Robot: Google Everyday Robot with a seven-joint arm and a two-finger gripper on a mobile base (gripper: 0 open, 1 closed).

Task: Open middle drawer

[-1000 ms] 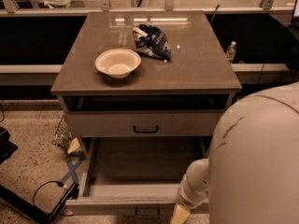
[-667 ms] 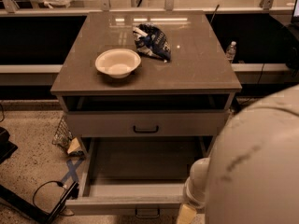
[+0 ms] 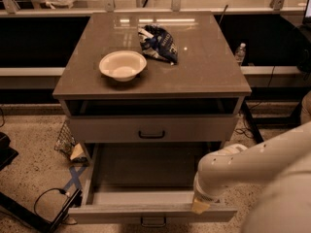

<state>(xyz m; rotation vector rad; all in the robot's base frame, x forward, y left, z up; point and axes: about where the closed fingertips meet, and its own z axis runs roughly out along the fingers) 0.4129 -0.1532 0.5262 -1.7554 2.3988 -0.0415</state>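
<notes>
The middle drawer (image 3: 146, 178) is pulled far out of the grey cabinet, showing a bare grey inside. Its front (image 3: 121, 213) is at the bottom of the view, with the black bar handle (image 3: 153, 222) at centre. The top drawer (image 3: 97, 129) above it is shut. My gripper (image 3: 201, 205) is at the end of the white arm (image 3: 252, 164), which comes in from the right. It is down at the right part of the drawer's front rim, to the right of the handle.
A white bowl (image 3: 122, 65) and a dark snack bag (image 3: 158, 42) lie on the cabinet top (image 3: 204, 67). A water bottle (image 3: 240, 53) stands behind on the right. Cables (image 3: 46, 200), blue tape (image 3: 73, 178) and a black base (image 3: 7, 152) are on the floor at left.
The bulky white arm shell that hid the right side has dropped lower and back, uncovering the cabinet's right side. The arm's end stays at the drawer's front right. The drawer stays open.
</notes>
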